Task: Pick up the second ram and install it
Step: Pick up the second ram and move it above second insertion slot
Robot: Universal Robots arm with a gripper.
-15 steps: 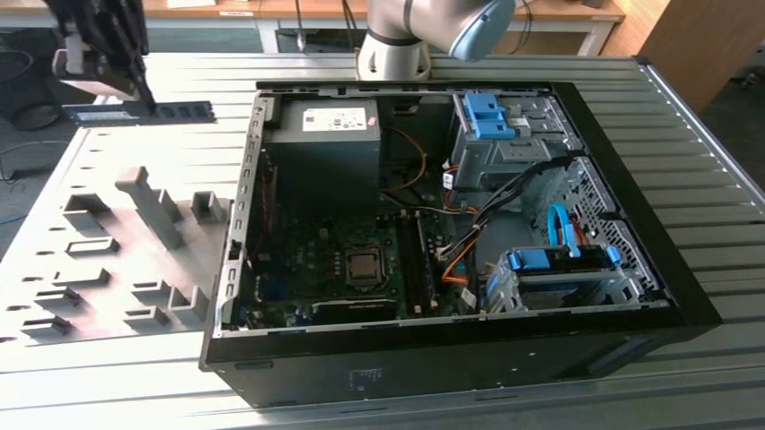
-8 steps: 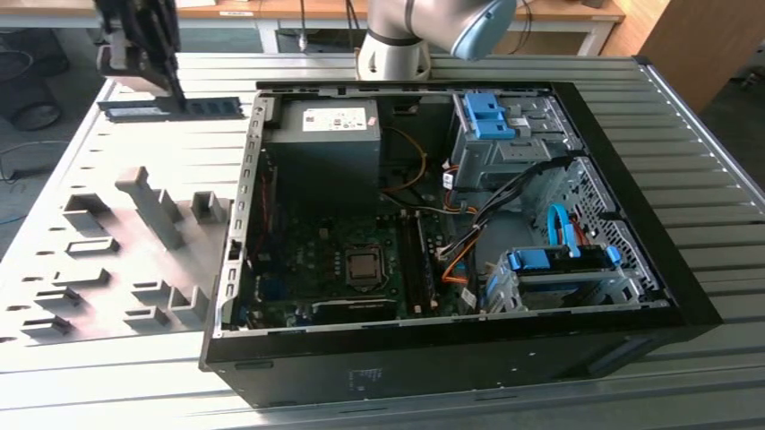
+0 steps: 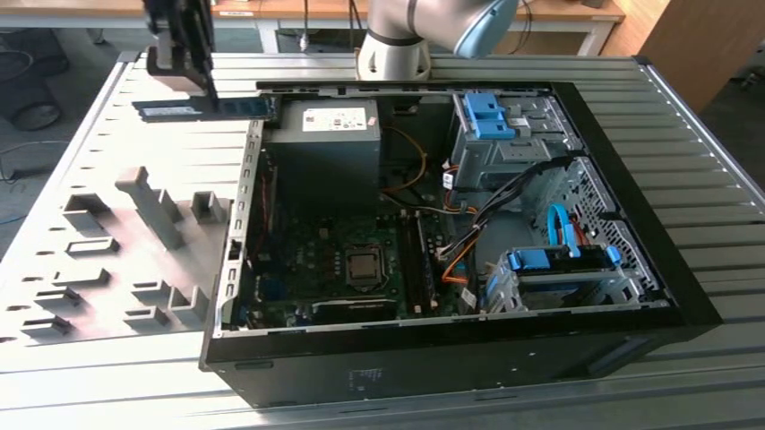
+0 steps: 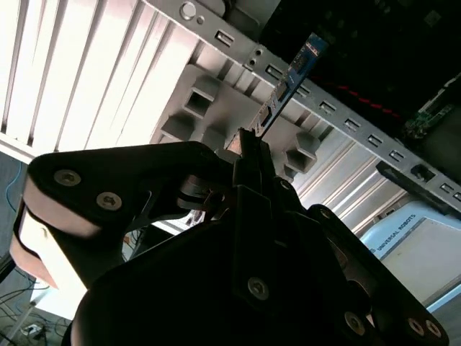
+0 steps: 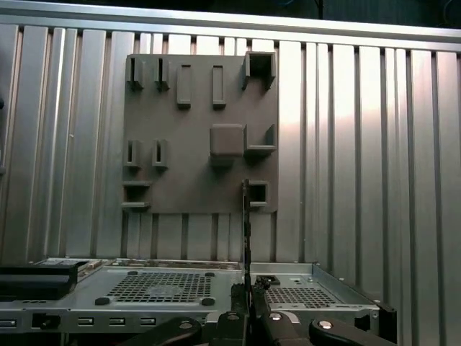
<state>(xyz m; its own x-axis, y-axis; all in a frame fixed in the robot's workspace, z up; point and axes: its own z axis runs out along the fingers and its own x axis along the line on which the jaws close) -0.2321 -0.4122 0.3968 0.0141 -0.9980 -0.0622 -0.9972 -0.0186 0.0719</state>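
The second ram [image 3: 203,109] is a thin blue-green stick held level above the metal table, just off the open case's far corner on the exterior view's left. My gripper [image 3: 211,97] hangs from above and is shut on it near its middle. In the second wrist view the ram [image 4: 292,76] shows edge-on, sticking out from the shut gripper [image 4: 248,144] towards the case's metal rim. In the first wrist view the ram [image 5: 246,231] is a thin dark line rising from the gripper [image 5: 247,299], crossing the grey holder plate [image 5: 202,130].
The open computer case [image 3: 622,206] lies on the slatted table, with motherboard [image 3: 347,260], memory slots [image 3: 414,260], power supply [image 3: 325,134], blue drive brackets [image 3: 490,116] and loose cables [image 3: 478,224]. A grey slotted holder [image 3: 132,242] lies beside it. The arm's base [image 3: 395,49] stands behind the case.
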